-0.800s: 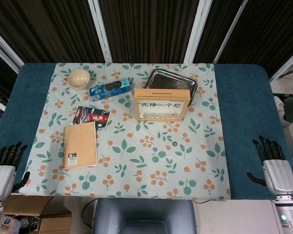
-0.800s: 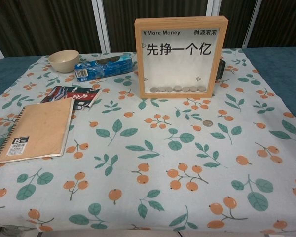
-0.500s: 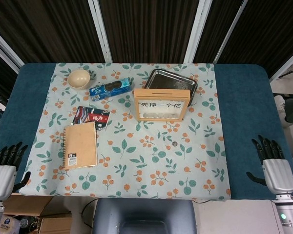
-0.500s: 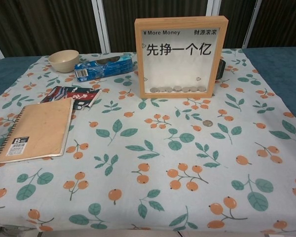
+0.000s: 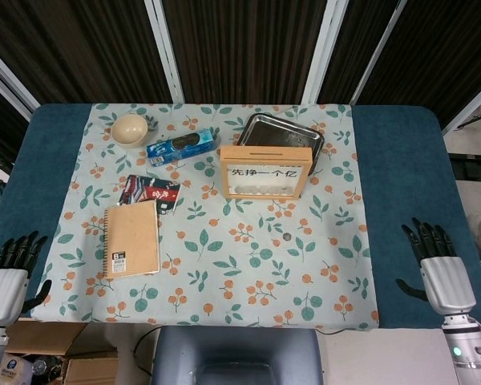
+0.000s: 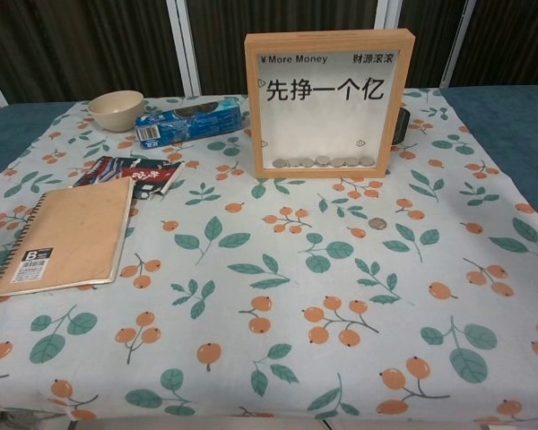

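The left hand (image 5: 6,277), a grey metal palm with dark jointed fingers, sits at the near left corner of the blue padded surface (image 5: 401,160), its fingers spread apart and holding nothing. The right hand (image 5: 437,265) mirrors it at the near right edge, fingers likewise fanned out and empty, resting over the bare blue padding just beyond the hem of the cotton tablecloth printed with green leaves and orange berries (image 5: 248,273). Nearest the left hand lies the kraft-brown spiral-bound notebook (image 5: 132,238), flat and rectangular, its wire spine along the left edge and a small white label at one corner. Just behind it, touching its far edge, is a glossy crinkled dark snack packet with red print (image 5: 150,192). Further back are a shiny blue plastic-wrapped packet (image 5: 179,147) and a smooth round cream bowl (image 5: 130,128). Towards the middle stands an upright square wooden-framed coin box with a clear front and Chinese lettering (image 6: 329,103), a row of coins lined along its bottom; behind it lies a rectangular stainless steel tray (image 5: 276,130). A single small coin (image 6: 377,224) lies on the cloth in front of the frame, well apart from both hands.
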Controlling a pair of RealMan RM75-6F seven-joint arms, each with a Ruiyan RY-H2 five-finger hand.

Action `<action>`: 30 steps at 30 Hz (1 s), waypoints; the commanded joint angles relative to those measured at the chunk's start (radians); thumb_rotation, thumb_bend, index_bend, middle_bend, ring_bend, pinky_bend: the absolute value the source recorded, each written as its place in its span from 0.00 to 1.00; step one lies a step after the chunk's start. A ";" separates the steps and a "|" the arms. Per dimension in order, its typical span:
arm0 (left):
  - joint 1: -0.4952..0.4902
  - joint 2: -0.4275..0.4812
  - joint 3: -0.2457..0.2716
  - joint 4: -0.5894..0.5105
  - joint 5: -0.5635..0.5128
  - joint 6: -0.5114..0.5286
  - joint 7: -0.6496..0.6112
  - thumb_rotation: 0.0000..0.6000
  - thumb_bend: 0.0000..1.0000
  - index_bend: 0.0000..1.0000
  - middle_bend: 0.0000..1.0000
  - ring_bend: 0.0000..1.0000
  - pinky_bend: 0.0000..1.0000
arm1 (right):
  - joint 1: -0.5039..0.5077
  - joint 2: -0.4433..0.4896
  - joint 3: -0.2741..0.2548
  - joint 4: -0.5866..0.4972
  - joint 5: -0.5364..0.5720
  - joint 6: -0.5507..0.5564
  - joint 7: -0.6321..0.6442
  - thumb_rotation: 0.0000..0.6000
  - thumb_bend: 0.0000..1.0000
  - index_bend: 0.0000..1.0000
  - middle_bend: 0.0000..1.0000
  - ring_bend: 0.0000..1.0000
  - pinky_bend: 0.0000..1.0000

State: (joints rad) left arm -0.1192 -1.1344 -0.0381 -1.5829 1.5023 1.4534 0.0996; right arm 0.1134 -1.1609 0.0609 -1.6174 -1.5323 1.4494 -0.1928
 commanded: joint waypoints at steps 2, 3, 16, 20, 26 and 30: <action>-0.004 -0.013 -0.001 0.018 -0.005 -0.008 -0.017 1.00 0.37 0.00 0.00 0.00 0.00 | 0.054 -0.009 0.021 -0.038 -0.007 -0.053 -0.075 1.00 0.30 0.00 0.00 0.00 0.00; -0.004 -0.015 0.000 0.020 -0.004 -0.008 -0.015 1.00 0.37 0.00 0.00 0.00 0.00 | 0.068 -0.012 0.027 -0.047 -0.006 -0.067 -0.089 1.00 0.30 0.00 0.00 0.00 0.00; -0.002 -0.024 0.002 0.036 -0.013 -0.009 -0.020 1.00 0.37 0.00 0.00 0.00 0.00 | 0.231 -0.118 0.077 -0.038 0.077 -0.265 -0.248 1.00 0.30 0.00 0.00 0.00 0.00; -0.006 -0.031 0.001 0.041 -0.016 -0.015 -0.021 1.00 0.37 0.00 0.00 0.00 0.00 | 0.272 -0.161 0.081 -0.016 0.099 -0.309 -0.297 1.00 0.30 0.00 0.00 0.00 0.00; -0.008 -0.038 0.001 0.056 -0.021 -0.023 -0.033 1.00 0.37 0.00 0.00 0.00 0.00 | 0.328 -0.242 0.094 0.031 0.152 -0.354 -0.365 1.00 0.30 0.00 0.00 0.00 0.00; -0.007 -0.037 0.002 0.065 -0.021 -0.022 -0.042 1.00 0.37 0.00 0.00 0.00 0.00 | 0.353 -0.297 0.103 0.078 0.178 -0.358 -0.395 1.00 0.30 0.00 0.00 0.00 0.00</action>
State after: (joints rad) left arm -0.1263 -1.1715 -0.0365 -1.5185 1.4811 1.4311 0.0585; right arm 0.4546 -1.4385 0.1580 -1.5583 -1.3674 1.0952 -0.5739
